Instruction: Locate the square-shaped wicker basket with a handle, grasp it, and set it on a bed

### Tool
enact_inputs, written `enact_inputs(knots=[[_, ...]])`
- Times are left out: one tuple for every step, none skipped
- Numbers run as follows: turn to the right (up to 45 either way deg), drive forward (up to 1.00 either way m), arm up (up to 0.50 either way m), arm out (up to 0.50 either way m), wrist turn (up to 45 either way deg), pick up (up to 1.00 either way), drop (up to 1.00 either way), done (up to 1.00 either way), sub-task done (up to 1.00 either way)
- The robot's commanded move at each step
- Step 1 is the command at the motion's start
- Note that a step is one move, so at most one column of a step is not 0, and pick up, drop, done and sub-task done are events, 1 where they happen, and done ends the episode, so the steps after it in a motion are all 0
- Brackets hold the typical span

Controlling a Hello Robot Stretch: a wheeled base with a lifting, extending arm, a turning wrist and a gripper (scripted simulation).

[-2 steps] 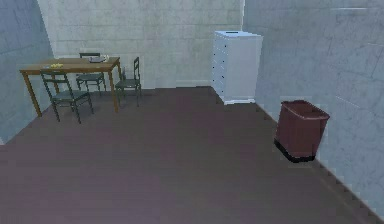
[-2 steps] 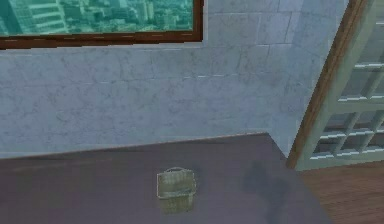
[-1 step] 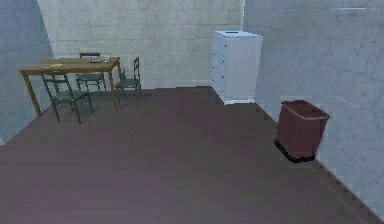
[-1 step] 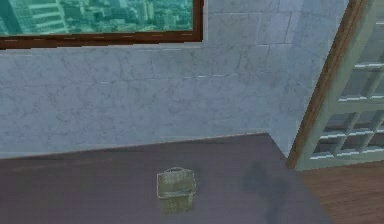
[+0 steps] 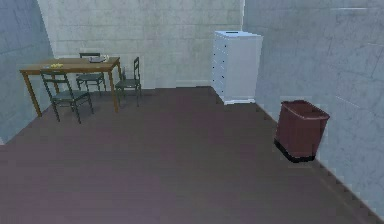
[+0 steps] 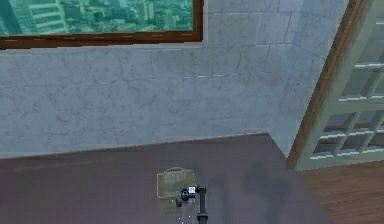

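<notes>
In the arm side view a small tan, squarish woven thing sits low in the middle against the dark floor. It could be the wicker basket, though no handle can be made out. My gripper is right at it, with the white marker squares beside it and the dark arm bar rising from the bottom edge. I cannot tell whether the gripper holds anything, since the tan thing may lie on the floor.
The forward view has a wooden table with three dark chairs at back left. A white chest of drawers stands at the far wall and a dark red bin at right. A teal-paned window and a glazed door appear in the arm side view.
</notes>
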Motion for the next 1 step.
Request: enact_inputs(knots=[[0.0,0.0,0.0,0.0,45.0,0.0,0.0,0.0,0.0]])
